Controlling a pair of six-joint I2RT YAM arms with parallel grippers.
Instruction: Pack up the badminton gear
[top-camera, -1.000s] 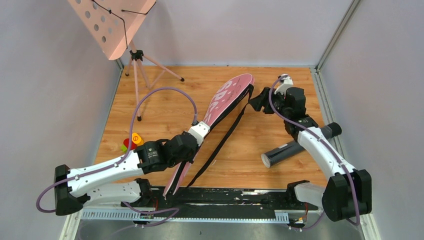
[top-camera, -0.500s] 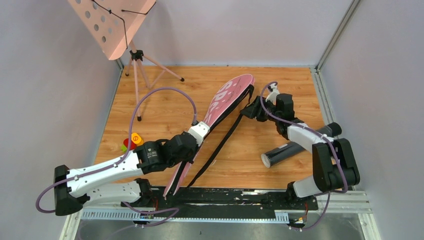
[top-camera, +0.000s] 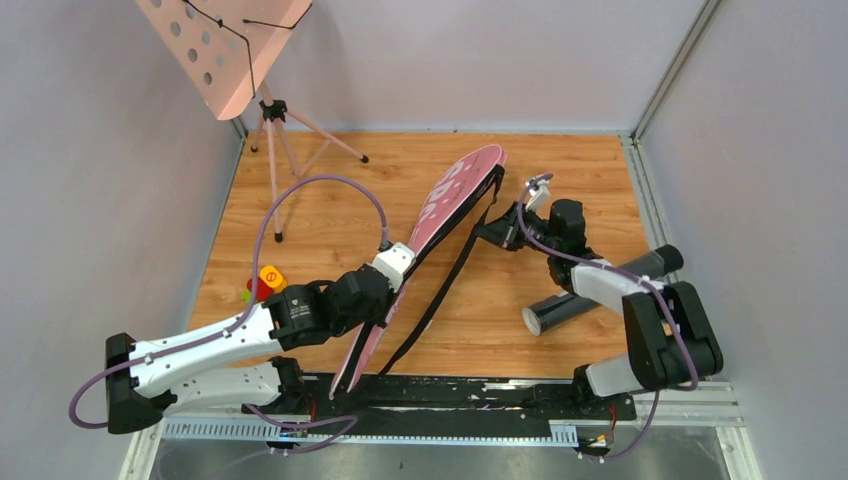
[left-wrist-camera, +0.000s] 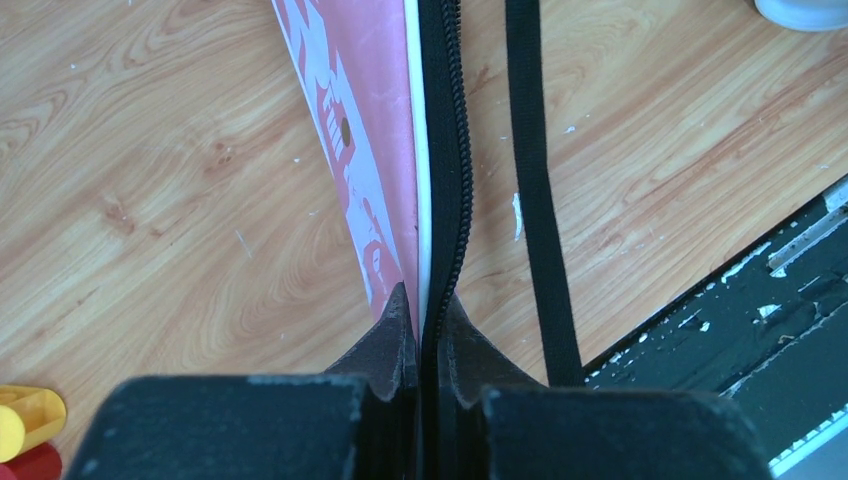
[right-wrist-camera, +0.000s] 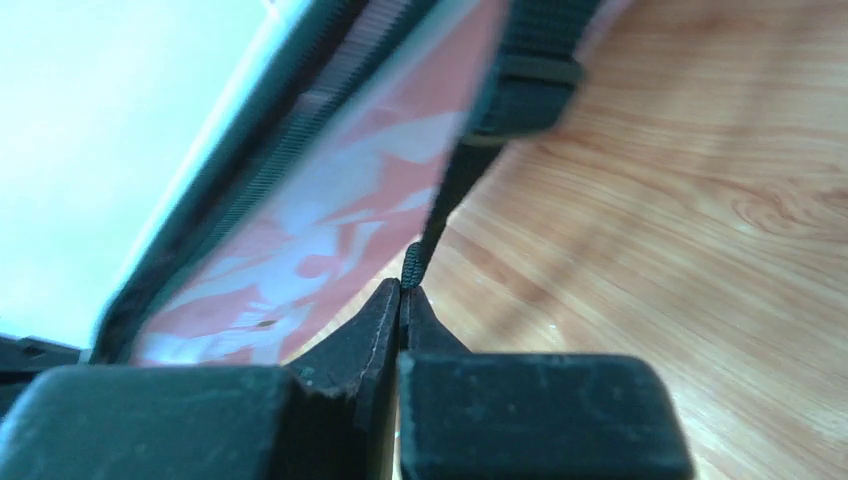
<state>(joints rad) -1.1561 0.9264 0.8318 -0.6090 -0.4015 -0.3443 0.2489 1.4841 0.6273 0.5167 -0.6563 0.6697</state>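
The long pink racket bag (top-camera: 450, 200) lies slantwise across the wooden floor, its wide end at the back. My left gripper (top-camera: 388, 283) is shut on the bag's zipped edge near its narrow part. In the left wrist view the black zipper (left-wrist-camera: 445, 150) and pink fabric (left-wrist-camera: 350, 150) run straight out from between the closed jaws of that gripper (left-wrist-camera: 425, 305). My right gripper (top-camera: 487, 230) sits beside the bag's wide end, shut on the black shoulder strap (right-wrist-camera: 450, 195), which enters its tips (right-wrist-camera: 403, 290) edge-on. A black tube (top-camera: 590, 292) lies on the floor at the right.
A pink perforated music stand (top-camera: 225, 45) on tripod legs stands at the back left. Small red, yellow and green toys (top-camera: 262, 283) sit behind my left arm. Grey walls close in on both sides, and a black rail (top-camera: 480, 395) runs along the near edge.
My right arm swung left and lowered toward the bag's wide end, and its jaws went from open to shut on the strap. The bag's far end shifted slightly. The left gripper kept its grip.
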